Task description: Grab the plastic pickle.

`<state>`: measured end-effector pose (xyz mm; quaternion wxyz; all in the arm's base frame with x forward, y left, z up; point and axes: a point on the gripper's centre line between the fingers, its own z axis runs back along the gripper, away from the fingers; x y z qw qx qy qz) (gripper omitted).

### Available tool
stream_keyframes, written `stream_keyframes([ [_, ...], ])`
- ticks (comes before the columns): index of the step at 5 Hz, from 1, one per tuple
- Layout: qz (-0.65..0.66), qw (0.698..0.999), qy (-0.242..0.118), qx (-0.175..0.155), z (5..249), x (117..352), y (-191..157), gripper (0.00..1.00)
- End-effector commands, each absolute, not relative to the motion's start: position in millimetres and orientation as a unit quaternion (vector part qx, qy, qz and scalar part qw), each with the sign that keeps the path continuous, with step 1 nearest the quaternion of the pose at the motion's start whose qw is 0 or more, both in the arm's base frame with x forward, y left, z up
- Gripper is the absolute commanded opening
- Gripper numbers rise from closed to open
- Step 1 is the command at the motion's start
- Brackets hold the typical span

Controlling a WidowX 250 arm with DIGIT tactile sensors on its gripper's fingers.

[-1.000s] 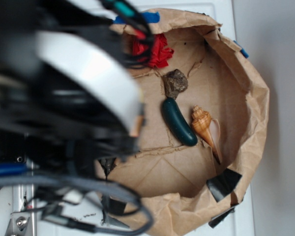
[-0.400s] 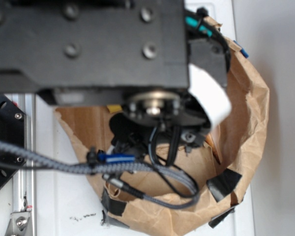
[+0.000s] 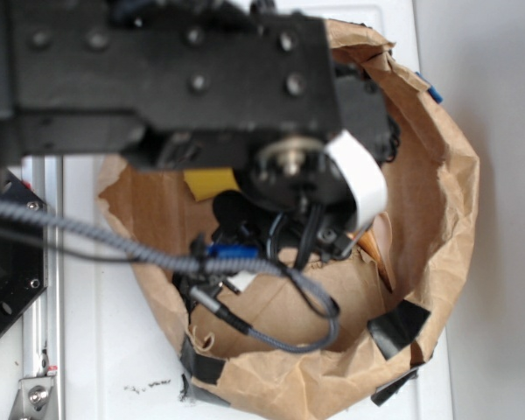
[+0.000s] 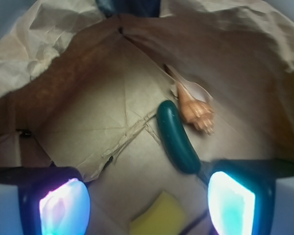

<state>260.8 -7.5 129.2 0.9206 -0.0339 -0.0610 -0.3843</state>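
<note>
From my remote station, the wrist view shows the plastic pickle (image 4: 177, 137) lying on the creased floor of the brown paper bag (image 4: 68, 78), right of frame centre, its long axis running from upper left to lower right. A tan seashell (image 4: 193, 105) sits just beside its upper right flank, close enough that I cannot tell whether they touch. The gripper (image 4: 147, 203) hangs above with its jaws wide apart and nothing between them; the two glowing fingertips (image 4: 230, 203) fill the lower corners of the frame, and the pickle's lower end sits just beside the right-hand one, though whether it is touched I cannot tell. A yellow block (image 4: 157, 218) shows at bottom centre. To take this well, I judge the wrist should shift toward frame right so the pickle lies midway between the fingers, close across its narrow width, and keep clear of the shell. In the exterior view the arm (image 3: 175, 79) hides the pickle entirely, so only the wrist camera can guide me.
</note>
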Motion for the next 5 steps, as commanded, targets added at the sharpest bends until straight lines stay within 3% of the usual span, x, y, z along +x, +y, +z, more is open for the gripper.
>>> stream_keyframes([
  [1,-0.361,0.929,-0.059,-0.057,119.6,270.1,-9.3,1.0],
  [5,-0.36,0.929,-0.059,-0.058,119.9,268.8,-4.9,1.0],
])
